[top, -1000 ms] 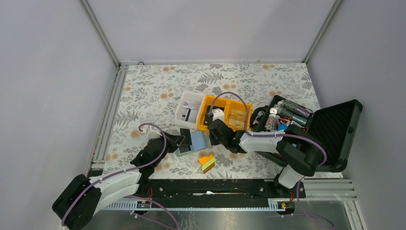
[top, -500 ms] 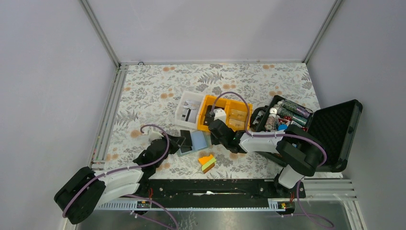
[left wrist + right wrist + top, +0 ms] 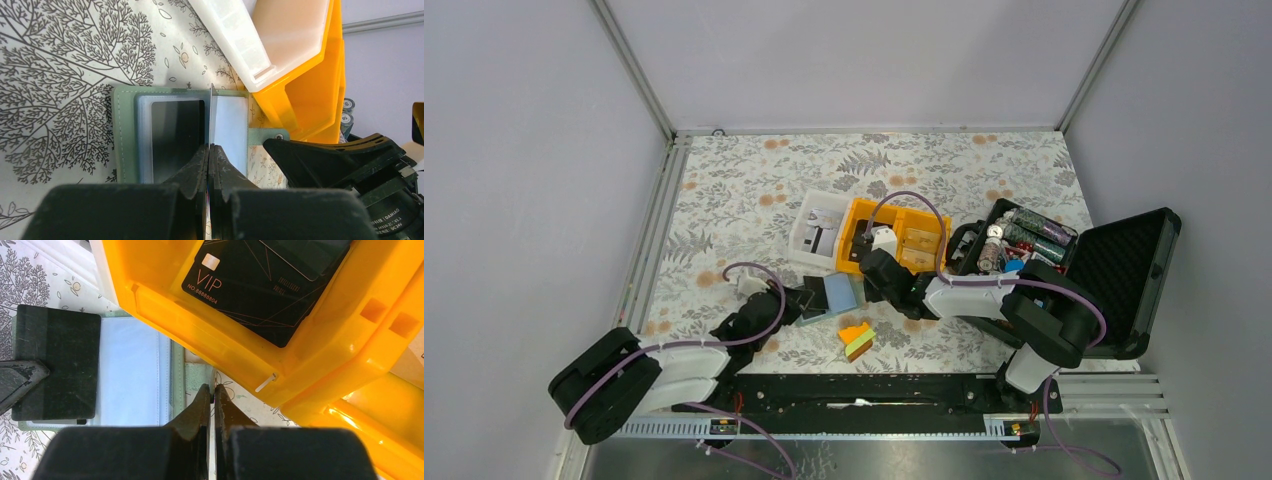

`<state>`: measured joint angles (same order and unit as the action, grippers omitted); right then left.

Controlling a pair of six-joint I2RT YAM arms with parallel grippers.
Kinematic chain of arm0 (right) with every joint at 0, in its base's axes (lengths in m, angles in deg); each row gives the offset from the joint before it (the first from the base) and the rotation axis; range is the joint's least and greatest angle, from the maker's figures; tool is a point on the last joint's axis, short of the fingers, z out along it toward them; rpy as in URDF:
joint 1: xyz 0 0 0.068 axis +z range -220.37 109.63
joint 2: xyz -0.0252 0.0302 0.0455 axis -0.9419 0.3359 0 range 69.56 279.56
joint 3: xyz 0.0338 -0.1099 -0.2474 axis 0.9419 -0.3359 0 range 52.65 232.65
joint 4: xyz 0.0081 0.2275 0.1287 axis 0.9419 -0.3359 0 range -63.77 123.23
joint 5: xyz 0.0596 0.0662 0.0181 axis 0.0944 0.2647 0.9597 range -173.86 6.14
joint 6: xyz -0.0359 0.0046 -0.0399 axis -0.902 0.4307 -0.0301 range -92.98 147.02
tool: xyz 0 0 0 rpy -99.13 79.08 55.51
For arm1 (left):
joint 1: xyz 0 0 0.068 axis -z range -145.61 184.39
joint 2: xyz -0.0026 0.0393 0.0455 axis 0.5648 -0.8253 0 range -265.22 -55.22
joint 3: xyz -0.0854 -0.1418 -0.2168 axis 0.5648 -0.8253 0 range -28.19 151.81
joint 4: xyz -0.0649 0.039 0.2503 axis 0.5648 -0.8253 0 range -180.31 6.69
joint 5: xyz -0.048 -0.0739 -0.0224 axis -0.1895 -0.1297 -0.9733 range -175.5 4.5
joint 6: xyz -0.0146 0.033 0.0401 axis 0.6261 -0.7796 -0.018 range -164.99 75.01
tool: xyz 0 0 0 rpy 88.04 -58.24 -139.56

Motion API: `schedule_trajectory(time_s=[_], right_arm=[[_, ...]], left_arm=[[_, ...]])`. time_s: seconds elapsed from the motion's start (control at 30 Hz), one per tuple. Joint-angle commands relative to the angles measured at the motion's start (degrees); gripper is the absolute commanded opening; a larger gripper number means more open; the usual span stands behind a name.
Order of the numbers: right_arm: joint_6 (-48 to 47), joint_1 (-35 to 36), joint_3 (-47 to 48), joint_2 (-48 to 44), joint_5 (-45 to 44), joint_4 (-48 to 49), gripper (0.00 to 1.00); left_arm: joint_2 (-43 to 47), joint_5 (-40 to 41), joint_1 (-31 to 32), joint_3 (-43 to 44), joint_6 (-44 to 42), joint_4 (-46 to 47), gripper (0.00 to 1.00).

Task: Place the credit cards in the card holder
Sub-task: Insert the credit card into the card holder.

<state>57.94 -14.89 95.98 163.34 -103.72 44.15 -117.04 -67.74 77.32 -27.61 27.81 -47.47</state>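
Observation:
The card holder (image 3: 829, 297) lies open on the table, with its light-blue panel (image 3: 230, 130) to the right. A black card (image 3: 177, 140) fills its left clear pocket and also shows in the right wrist view (image 3: 57, 360). My left gripper (image 3: 209, 146) is shut on a thin credit card (image 3: 212, 112) held on edge over the holder's middle. My right gripper (image 3: 212, 386) is shut, its tips down at the edge of the holder's grey-green tab (image 3: 195, 376). More cards lie in the bins: a black VIP card (image 3: 250, 285), tan ones (image 3: 921, 243) and a white striped one (image 3: 822, 238).
The yellow bin (image 3: 861, 222) and the white bin (image 3: 808, 215) stand just beyond the holder. An orange-yellow-green wedge block (image 3: 857, 341) sits in front of it. An open black foam-lined case (image 3: 1124, 270) with chips stands at the right.
My left arm has moved down a little, keeping its shut gripper and the card over the holder. The right arm has stayed in place.

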Motion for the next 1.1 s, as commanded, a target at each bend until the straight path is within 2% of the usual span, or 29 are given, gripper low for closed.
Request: schedule_trajectory(time_s=[0.0, 0.57, 0.7, 0.93, 1.07], right_arm=[[1.0, -0.2, 2.1, 0.1, -2.3, -0.6, 0.00], [1.5, -0.2, 2.8, 0.9, -2.9, -1.3, 0.00], [1.5, -0.2, 2.8, 1.1, -2.8, -1.3, 0.00], [1.5, -0.2, 2.9, 1.1, -2.7, -1.5, 0.00], [1.5, -0.2, 2.8, 0.9, -2.8, -1.6, 0.00]], left_arm=[[-1.5, 3.4, 1.1, -5.0, 3.3, 3.7, 0.00], [5.4, 11.9, 6.1, -5.3, 10.0, -8.5, 0.00], [4.7, 12.3, 6.4, -5.3, 9.6, -7.9, 0.00], [-2.4, 11.7, 7.1, -5.2, 8.4, 0.0, 0.00], [-4.3, 12.2, 7.9, -4.7, 8.5, 0.9, 0.00]])
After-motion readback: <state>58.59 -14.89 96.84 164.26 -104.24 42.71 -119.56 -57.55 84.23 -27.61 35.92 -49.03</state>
